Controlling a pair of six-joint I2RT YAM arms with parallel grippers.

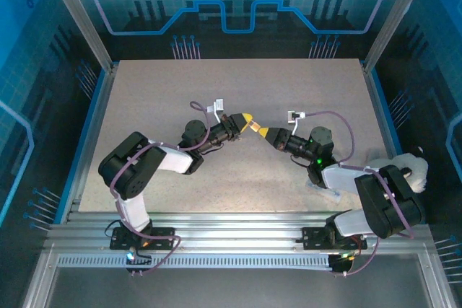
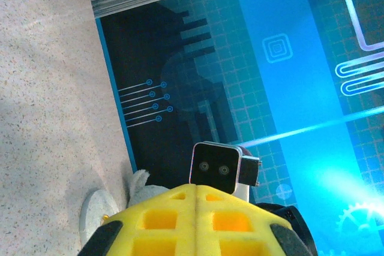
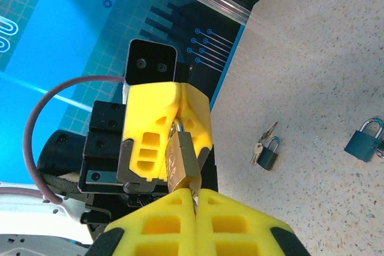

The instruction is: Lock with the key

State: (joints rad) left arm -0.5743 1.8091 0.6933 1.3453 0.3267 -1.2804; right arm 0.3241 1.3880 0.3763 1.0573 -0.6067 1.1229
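Found brass padlock (image 3: pixel 182 160) at centre of right wrist view, off the surface (image 1: pixel 216 91), shackle toward top of frame. Saw it clamped between the yellow fingers of the left claw (image 3: pixel 174 121), closed tight on it.

Noted right claw (image 3: pixel 193 211) directly below in same view, fingers fully together, pinching a thin key (image 3: pixel 193 193) with its tip touching the padlock's underside.

Checked top view: both claws tip to tip near mid-frame. Recorded left arm folded at lower left, forearm reaching right and up. Recorded right arm folded at lower right, forearm reaching left and up.

Logged two small dark padlocks lying on surface at right of right wrist view: nearer padlock (image 3: pixel 268 154) with spare keys (image 3: pixel 259 147) attached, farther padlock (image 3: pixel 365 141) at frame edge.
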